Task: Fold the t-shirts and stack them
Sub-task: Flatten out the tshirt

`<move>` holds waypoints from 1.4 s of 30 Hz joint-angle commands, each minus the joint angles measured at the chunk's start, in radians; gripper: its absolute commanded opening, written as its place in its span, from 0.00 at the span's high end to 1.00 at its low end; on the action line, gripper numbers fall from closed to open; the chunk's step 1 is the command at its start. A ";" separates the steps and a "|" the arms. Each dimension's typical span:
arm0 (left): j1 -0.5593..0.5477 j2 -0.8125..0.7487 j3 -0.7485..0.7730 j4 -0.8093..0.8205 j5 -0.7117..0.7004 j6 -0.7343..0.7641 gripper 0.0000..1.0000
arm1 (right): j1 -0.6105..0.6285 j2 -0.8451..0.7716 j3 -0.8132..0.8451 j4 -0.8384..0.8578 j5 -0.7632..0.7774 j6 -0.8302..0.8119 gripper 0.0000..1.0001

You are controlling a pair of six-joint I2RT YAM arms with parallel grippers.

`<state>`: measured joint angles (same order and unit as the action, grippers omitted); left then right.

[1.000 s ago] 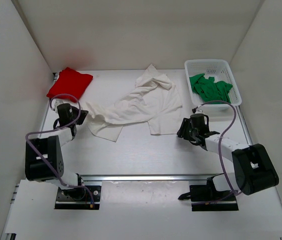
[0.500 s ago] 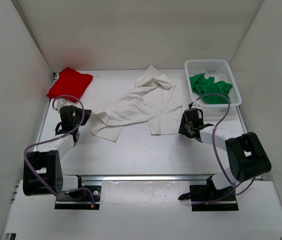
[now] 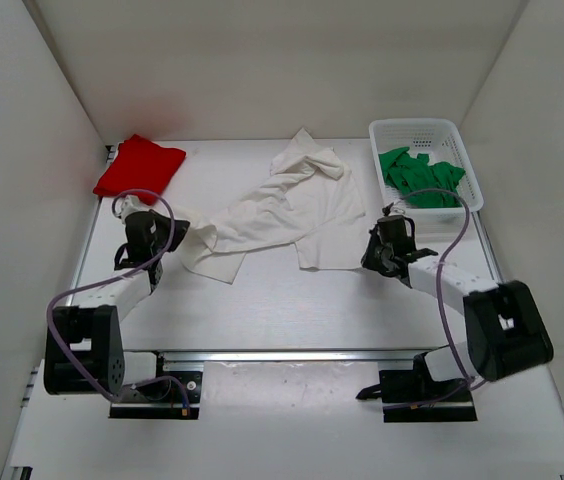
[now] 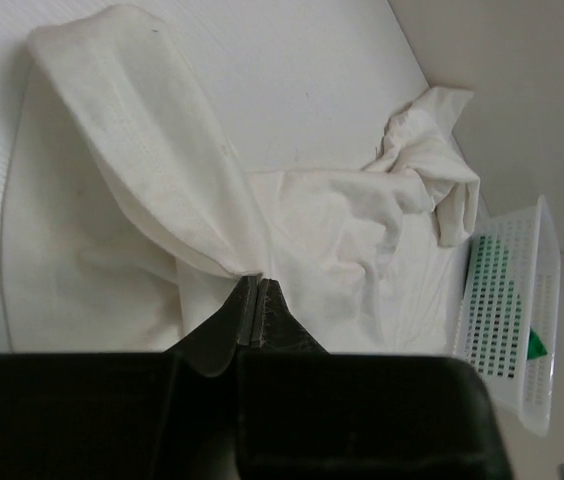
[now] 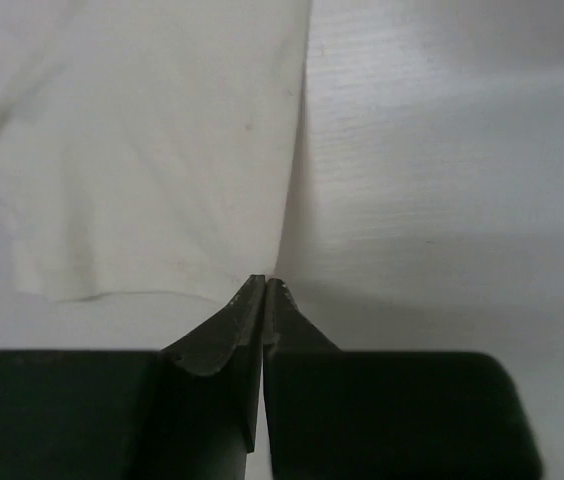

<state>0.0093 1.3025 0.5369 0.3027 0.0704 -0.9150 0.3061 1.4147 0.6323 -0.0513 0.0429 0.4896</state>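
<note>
Left gripper (image 4: 254,285) clamped on the crumpled off-white cloth t-shirt (image 4: 347,225), right gripper (image 5: 264,282) fingers together at its hem corner, catch uncertain; flattening calls for an even, taut pull.

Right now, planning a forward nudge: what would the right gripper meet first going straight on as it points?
The off-white t-shirt. The right gripper is shut at its near corner, seemingly pinching it, and points along that shirt's side edge, with bare table beside. Depth is hard to judge.
</note>
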 commanded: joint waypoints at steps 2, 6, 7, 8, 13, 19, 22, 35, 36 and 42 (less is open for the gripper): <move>-0.051 -0.092 0.099 -0.074 0.061 0.079 1.00 | 0.028 -0.233 0.105 -0.071 0.035 -0.028 1.00; -0.103 -0.147 0.347 -0.249 0.144 0.162 1.00 | 0.099 -0.381 0.341 -0.218 0.150 -0.091 1.00; -0.123 -0.164 0.439 -0.302 0.152 0.197 1.00 | 0.128 -0.398 0.430 -0.263 0.208 -0.107 1.00; -0.126 -0.169 0.484 -0.386 0.152 0.227 1.00 | 0.172 -0.393 0.473 -0.306 0.231 -0.135 0.99; 0.054 -0.259 0.712 -0.439 0.331 0.170 1.00 | 0.460 -0.344 0.912 -0.374 0.649 -0.362 1.00; 0.184 -0.272 0.938 -0.539 0.376 0.169 1.00 | 0.630 -0.118 1.485 -0.427 0.732 -0.648 1.00; 0.189 -0.247 1.018 -0.585 0.345 0.185 1.00 | 0.628 -0.008 1.687 -0.409 0.701 -0.726 1.00; 0.083 -0.094 0.715 -0.479 0.132 0.262 1.00 | -0.156 0.370 1.612 -0.490 -0.301 -0.391 1.00; 0.058 -0.039 0.701 -0.449 0.118 0.260 1.00 | -0.173 0.454 1.680 -0.524 -0.328 -0.381 1.00; 0.044 0.248 0.901 -0.448 0.149 0.249 1.00 | -0.197 0.641 1.865 -0.481 -0.342 -0.313 1.00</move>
<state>0.0502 1.5208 1.3003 -0.1822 0.2241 -0.6704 0.1177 2.1078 2.3596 -0.6147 -0.2119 0.1104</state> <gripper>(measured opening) 0.022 0.006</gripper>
